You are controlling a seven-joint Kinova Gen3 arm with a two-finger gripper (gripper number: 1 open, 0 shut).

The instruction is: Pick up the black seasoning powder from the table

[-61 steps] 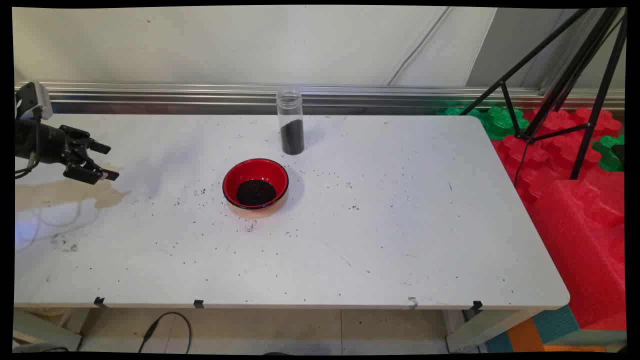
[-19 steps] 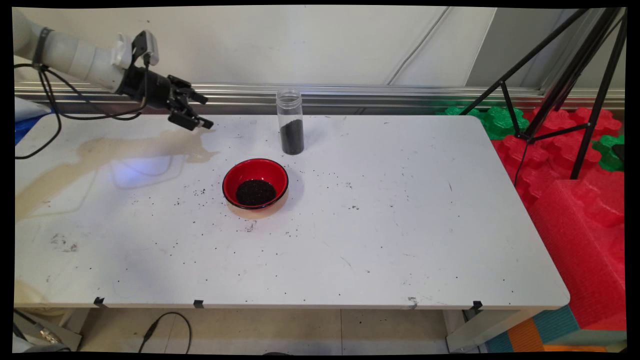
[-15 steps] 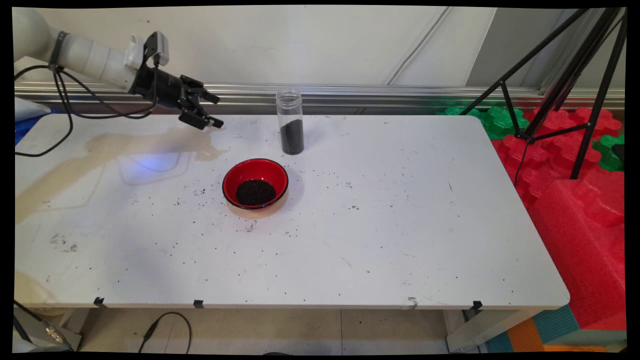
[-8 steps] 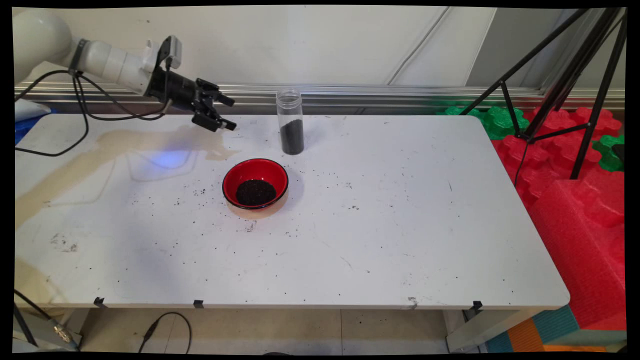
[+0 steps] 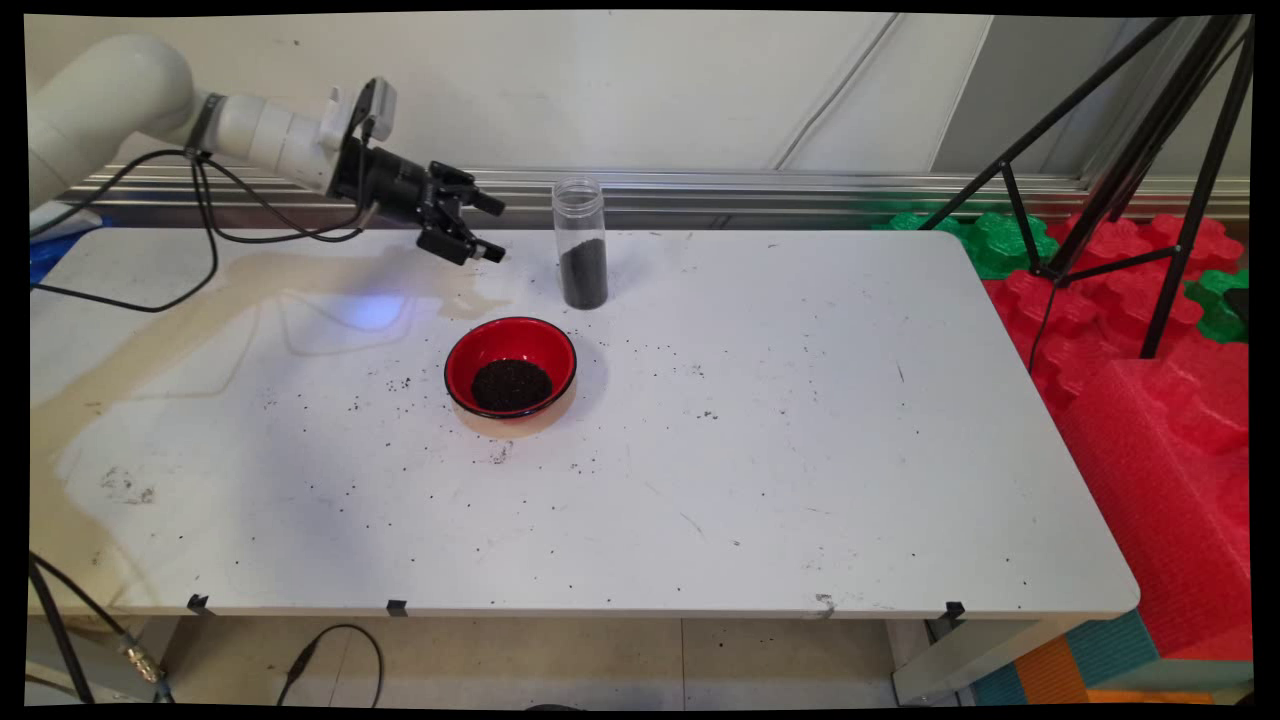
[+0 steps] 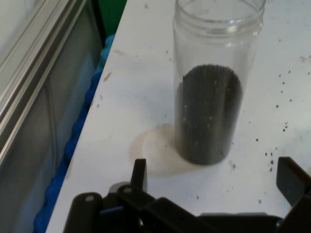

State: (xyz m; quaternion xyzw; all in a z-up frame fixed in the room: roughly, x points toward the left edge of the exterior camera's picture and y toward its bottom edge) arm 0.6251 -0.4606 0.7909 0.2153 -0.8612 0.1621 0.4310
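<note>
A tall clear jar (image 5: 580, 243), open at the top and about half full of black grains, stands upright at the back of the white table (image 5: 800, 450). My gripper (image 5: 493, 228) hovers open just left of it, pointing at it, a short gap away and holding nothing. In the hand view the jar (image 6: 211, 87) stands straight ahead between the two spread fingertips (image 6: 139, 174). A red bowl (image 5: 511, 365) with a black rim holds a pile of black grains and sits in front of the jar, nearer the camera.
Black grains lie scattered over the table around the bowl. A metal rail (image 5: 750, 185) runs along the wall behind the jar. A black tripod (image 5: 1130, 160) and red and green foam blocks (image 5: 1150, 350) stand off the table's right end.
The arm has swung from the table's left edge toward the back and then rightward, bringing the open gripper close to the jar. Jar and bowl have not moved.
</note>
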